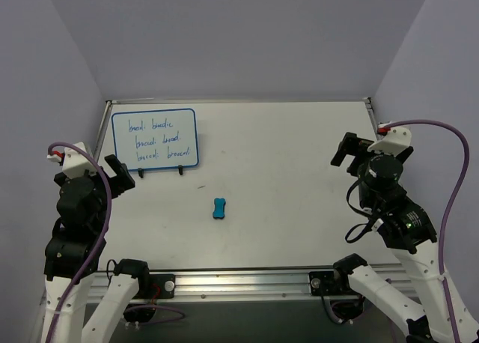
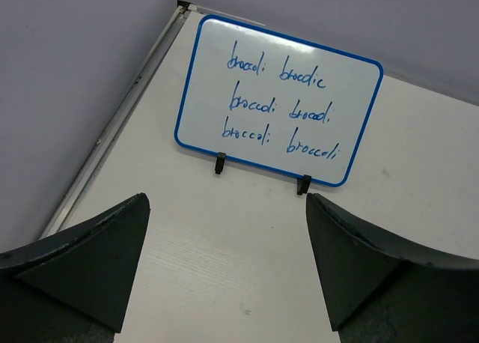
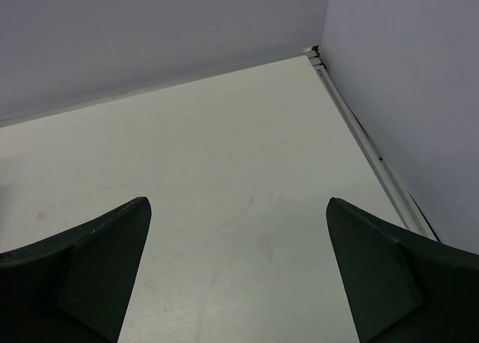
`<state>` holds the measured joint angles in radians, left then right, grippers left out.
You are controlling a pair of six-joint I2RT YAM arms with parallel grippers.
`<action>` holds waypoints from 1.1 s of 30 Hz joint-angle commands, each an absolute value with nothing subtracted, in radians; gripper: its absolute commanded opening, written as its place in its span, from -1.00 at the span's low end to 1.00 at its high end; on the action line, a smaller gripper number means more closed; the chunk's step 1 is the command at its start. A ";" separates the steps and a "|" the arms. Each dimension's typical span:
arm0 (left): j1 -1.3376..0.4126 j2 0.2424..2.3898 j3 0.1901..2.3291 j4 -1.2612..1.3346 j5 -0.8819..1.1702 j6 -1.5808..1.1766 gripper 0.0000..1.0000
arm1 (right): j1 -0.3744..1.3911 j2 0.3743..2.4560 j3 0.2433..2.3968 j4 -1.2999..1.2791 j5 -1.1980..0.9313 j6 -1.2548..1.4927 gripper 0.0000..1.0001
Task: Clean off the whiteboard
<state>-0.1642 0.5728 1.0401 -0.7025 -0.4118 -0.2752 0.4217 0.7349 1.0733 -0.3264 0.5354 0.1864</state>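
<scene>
My left pincer (image 2: 226,201) is spread wide and holds nothing. Its two dark fingers (image 2: 90,260) frame the lower corners of my left wrist view, with bare surface (image 2: 224,268) between them. In the top view that pincer (image 1: 120,171) sits at the left edge of the surface. The arm is folded up above its base, the wrist points toward the far left corner, and a purple cable (image 1: 101,208) loops along it.

My right pincer (image 3: 238,202) is also spread apart and empty, its fingers (image 3: 389,275) over plain surface near the right rail. Seen from above, it (image 1: 348,150) hangs at the right side, well apart from everything else. The arm is bent at the elbow and a long purple cable (image 1: 453,178) arcs out beside it.

Straight ahead of my left pincer stands the whiteboard (image 2: 281,99), near the far left corner of the surface and close to the back wall (image 1: 239,43). It is a white rectangle with a thin blue rim and rounded corners, propped on a black stand whose two feet (image 2: 219,163) show under its lower edge. Three lines of blue handwriting cover it, two words to a line, each reading roughly like "broccoli". The writing is complete, with no wiped patches that I can see.

A small blue eraser (image 1: 218,208) lies flat near the middle of the surface, between my two arms. It is apart from the whiteboard and touched by neither pincer.
</scene>
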 commanded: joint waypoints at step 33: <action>-0.169 0.523 1.025 -0.808 -0.448 -0.322 0.88 | 0.413 1.020 0.884 0.411 0.030 0.465 1.00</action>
<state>-0.1646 0.5522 1.0435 -0.8009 -0.4313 -0.3214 0.4202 0.9531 0.9150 0.1528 0.1833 0.3752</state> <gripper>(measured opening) 0.940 0.996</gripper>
